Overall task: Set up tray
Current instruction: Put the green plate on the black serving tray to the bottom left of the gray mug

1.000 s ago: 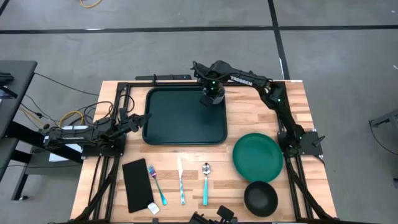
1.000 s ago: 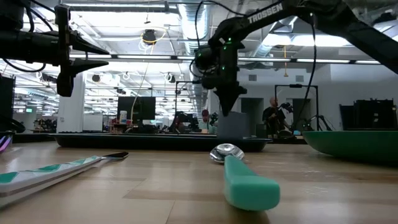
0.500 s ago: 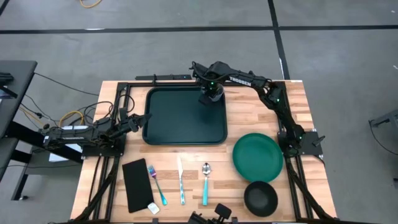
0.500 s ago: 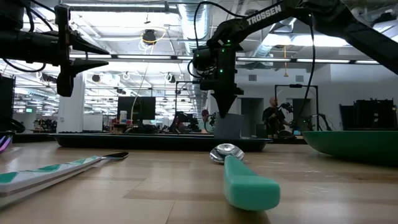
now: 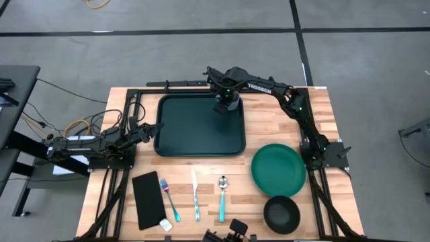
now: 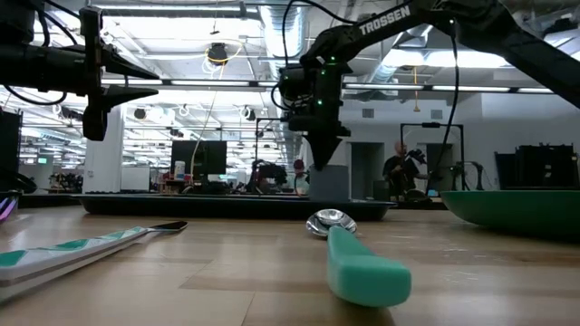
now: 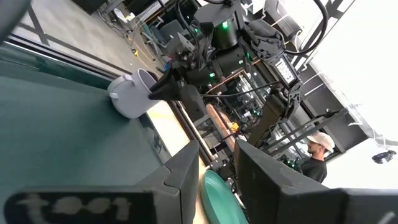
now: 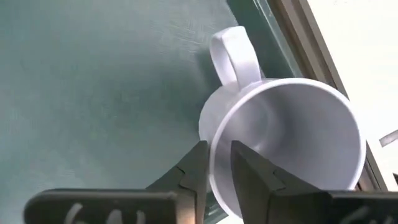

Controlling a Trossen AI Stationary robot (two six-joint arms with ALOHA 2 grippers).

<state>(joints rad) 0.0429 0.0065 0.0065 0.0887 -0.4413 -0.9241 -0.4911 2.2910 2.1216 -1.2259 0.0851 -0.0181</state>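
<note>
The dark green tray [image 5: 195, 131] lies on the far middle of the table. A pale mug [image 8: 292, 137] stands near its far right corner, its handle [image 8: 233, 50] pointing to one side of the fingers; it also shows in the low view [image 6: 331, 186] and the left wrist view [image 7: 127, 99]. My right gripper [image 5: 226, 102] hangs over the mug, starting to open at its rim [image 8: 217, 165]. My left gripper [image 5: 149, 129] waits by the tray's left edge, its fingers a little apart [image 7: 217, 174]. My right gripper is loosening from the mug's rim [image 8: 211, 146] about a quarter turn round from the handle, one finger inside the cup and one outside. The fingers come from above, pointing down. The mug sits upright; whether its base is on the tray or just clear of it cannot be told.
On the table's near side lie a black napkin [image 5: 148, 199], a fork [image 5: 168, 199], a knife [image 5: 196, 198] and a teal-handled spoon [image 5: 222, 198]. A round green plate [image 5: 278, 169] and a black bowl [image 5: 281, 214] sit to the right. Most of the tray floor is bare.
My right gripper has drifted a little toward the table's far left, starting to open, and the mug has shifted with it across the tray's far right corner, staying upright.
</note>
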